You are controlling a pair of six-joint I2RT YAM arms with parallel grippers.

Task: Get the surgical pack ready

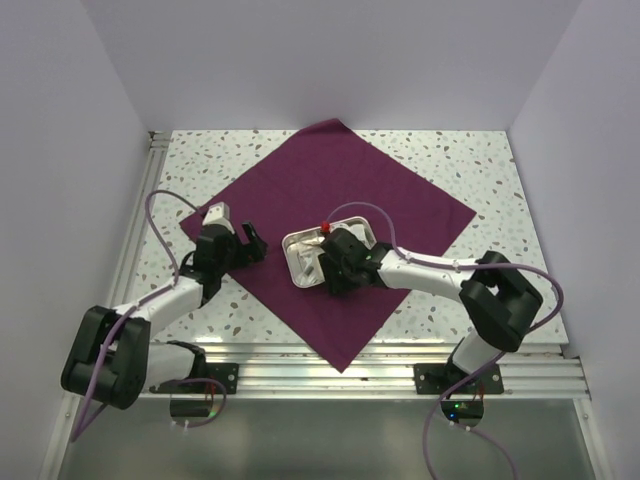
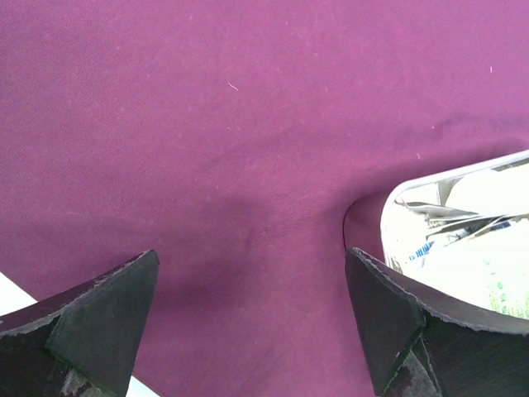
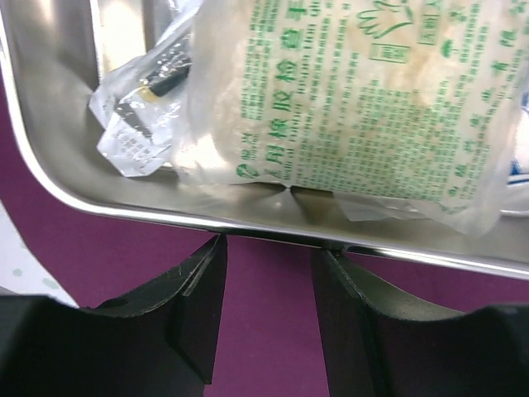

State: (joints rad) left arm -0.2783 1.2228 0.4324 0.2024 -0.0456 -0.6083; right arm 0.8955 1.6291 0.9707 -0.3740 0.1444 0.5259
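Lying flat on the table (image 1: 480, 160), the surgical pack cloth (image 1: 400, 200) is soft, light and limp: pinch 1 free corner. The rigid steel tray (image 1: 290, 250) sits centred on it. The left gripper (image 2: 252, 273) gapes wide over the cloth; the right gripper (image 3: 269, 248) stands half-spread at the tray rim, empty.

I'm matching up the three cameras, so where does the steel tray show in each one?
Top external: tray at the centre, lying on the cloth.
Left wrist: tray at the right edge, only one corner in view.
Right wrist: tray fills the upper half, with sachets inside.
Shared landmark: the purple cloth under the tray.
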